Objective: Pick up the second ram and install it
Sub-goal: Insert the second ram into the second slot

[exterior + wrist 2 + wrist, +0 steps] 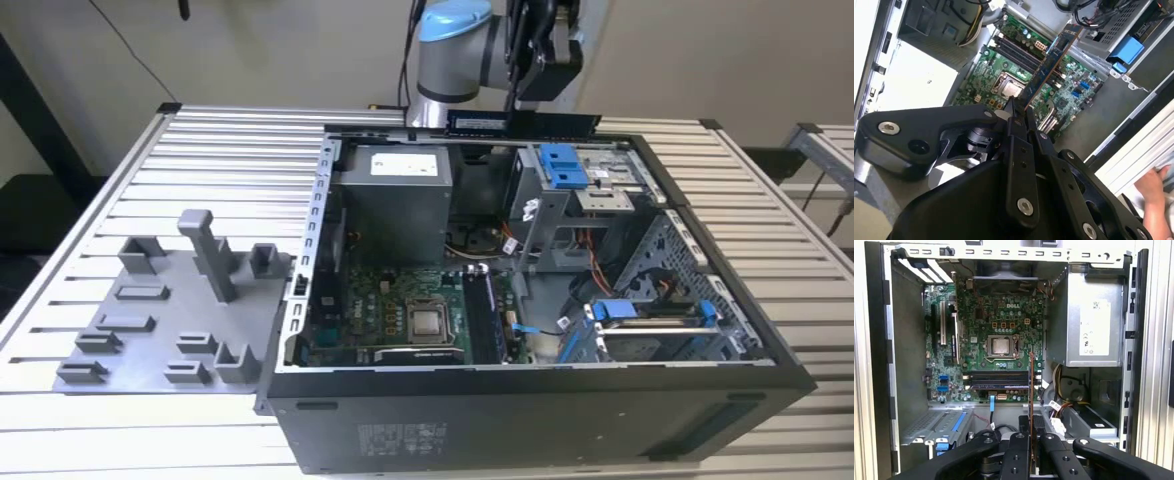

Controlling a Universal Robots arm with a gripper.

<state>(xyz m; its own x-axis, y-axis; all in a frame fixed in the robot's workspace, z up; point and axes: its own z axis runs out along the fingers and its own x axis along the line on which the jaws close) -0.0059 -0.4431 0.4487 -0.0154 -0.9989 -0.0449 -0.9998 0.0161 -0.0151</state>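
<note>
- Slatted metal table (227, 150) carries the open case (534, 420), which lies on its side, with a grey holder (147, 330) at the exterior view's left.
- My gripper (534, 105) is at the upper middle of the exterior view, above the case's far wall. It is pinched on the ram (527, 123), as both wrist views show.
- The ram (1049, 65) sticks out from between my fingers, clamped part-way along and both ends free. In the first wrist view it shows edge-on (1031, 390) as a thin line.
- It hangs in the air, touching nothing, well apart from the slots (999, 380) on the motherboard (387, 310).
- Beside the board sit the power supply (394, 195) and loose cables.
- A person's hand (1154, 195) rests outside the case.
- Judged from this, the pick-up is done and the carry to the board is in hand; the ram is not yet seated.
- Seating would call for the stick's edge parallel to a free slot and square over it, clear of the cables, then an even push. I cannot tell which slot is free.
</note>
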